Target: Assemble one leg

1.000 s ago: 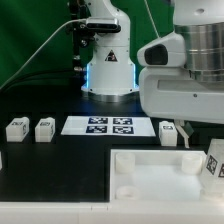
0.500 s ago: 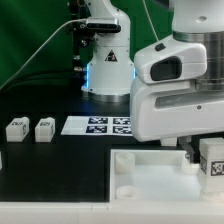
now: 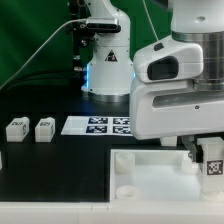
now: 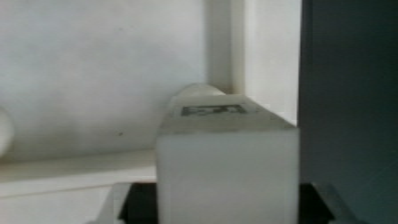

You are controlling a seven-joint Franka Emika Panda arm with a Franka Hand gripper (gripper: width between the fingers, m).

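Small white blocky leg [image 3: 212, 161] gripped at large white square tray [image 3: 140, 157].
My gripper [image 3: 207, 153] was clamped on the leg, which stood upright between my fingers [image 4: 135, 208], over the tray's end on the exterior view's right.

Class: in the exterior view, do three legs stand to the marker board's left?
No: only two, one leg beside another leg, stand on the exterior view's left.

Thin flat white marker board [image 3: 97, 125] on black table [image 3: 50, 170]; large white square tray-like piece [image 3: 150, 180] just in front of it, green backdrop [image 3: 25, 40] behind.
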